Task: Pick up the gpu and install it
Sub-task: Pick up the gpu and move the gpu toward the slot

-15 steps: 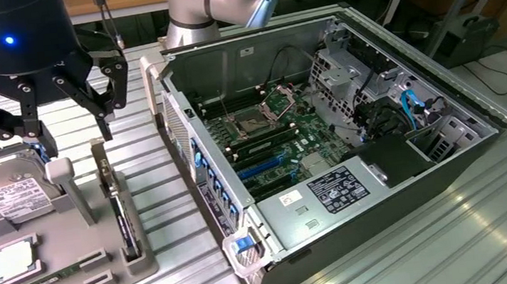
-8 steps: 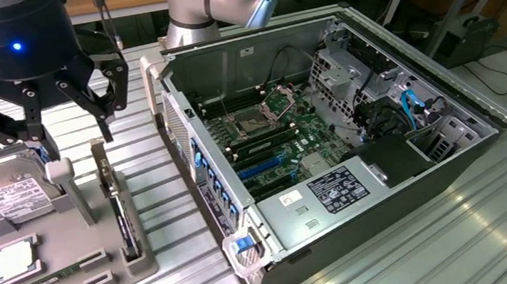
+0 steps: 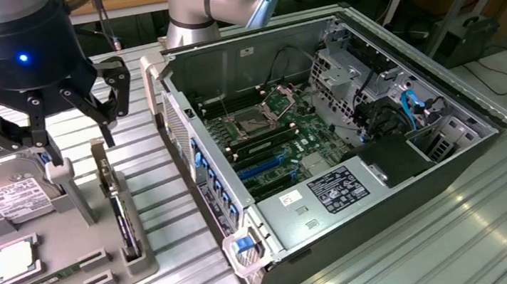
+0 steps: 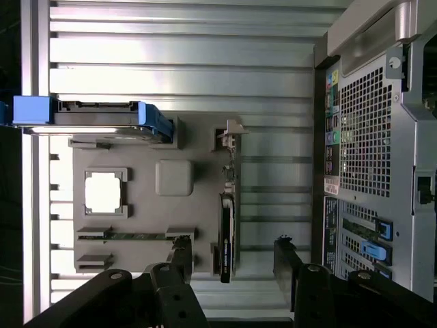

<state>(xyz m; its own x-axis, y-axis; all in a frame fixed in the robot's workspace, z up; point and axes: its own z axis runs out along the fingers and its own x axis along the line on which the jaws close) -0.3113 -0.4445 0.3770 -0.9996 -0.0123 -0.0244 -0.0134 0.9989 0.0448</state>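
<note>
Gripper closest to lens in exterior view: jaws spread wide, nothing held, hanging over gray tray. Gpu stands on edge in tray slot below, on side nearer open computer case.

Wrist view: gpu dark end lies between fingers, touching neither; bracket end beyond fingertips.

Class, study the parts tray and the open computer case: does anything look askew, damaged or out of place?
Nothing stands out. The gpu stands on edge in its slot of the grey tray, the hard drive sits in its holder, and the open end effector hangs above the gpu.
</note>
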